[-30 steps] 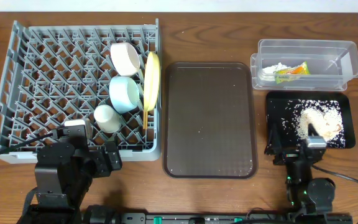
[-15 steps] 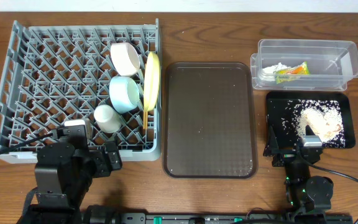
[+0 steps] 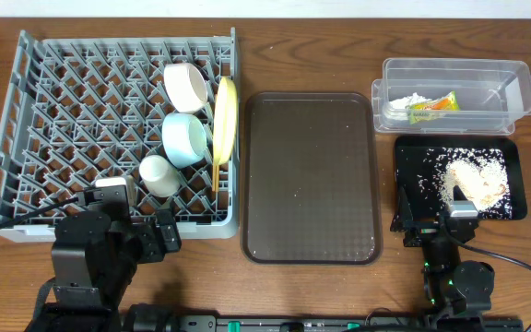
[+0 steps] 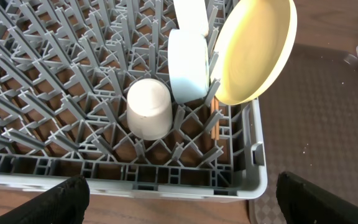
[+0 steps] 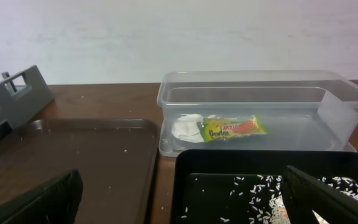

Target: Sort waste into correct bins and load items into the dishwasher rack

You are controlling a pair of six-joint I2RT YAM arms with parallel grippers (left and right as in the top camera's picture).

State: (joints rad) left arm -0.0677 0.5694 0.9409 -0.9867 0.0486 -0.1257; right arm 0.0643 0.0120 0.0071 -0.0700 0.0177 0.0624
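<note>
Wood counter (image 3: 302, 55) is carrying it all. Left hand (image 4: 185, 208) at 7 o'clock and right hand (image 5: 182, 205) at 5 are both hanging wide open, gripping nothing. Dishwasher rack (image 3: 72, 101) at 10 is holding the cup (image 3: 158, 175), blue bowl (image 3: 184, 138), pinkish bowl (image 3: 187, 85), yellow plate (image 3: 225, 120) and chopsticks (image 4: 214, 121). Rice (image 3: 473, 180) is sitting in the black tray (image 3: 411, 189) at 4, wrapper (image 3: 431, 104) and paper (image 3: 404, 99) in the clear tub (image 3: 514, 88) at 2.

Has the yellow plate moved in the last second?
No. The yellow plate stays on edge by the dishwasher rack's wall nearest the brown tray.
</note>
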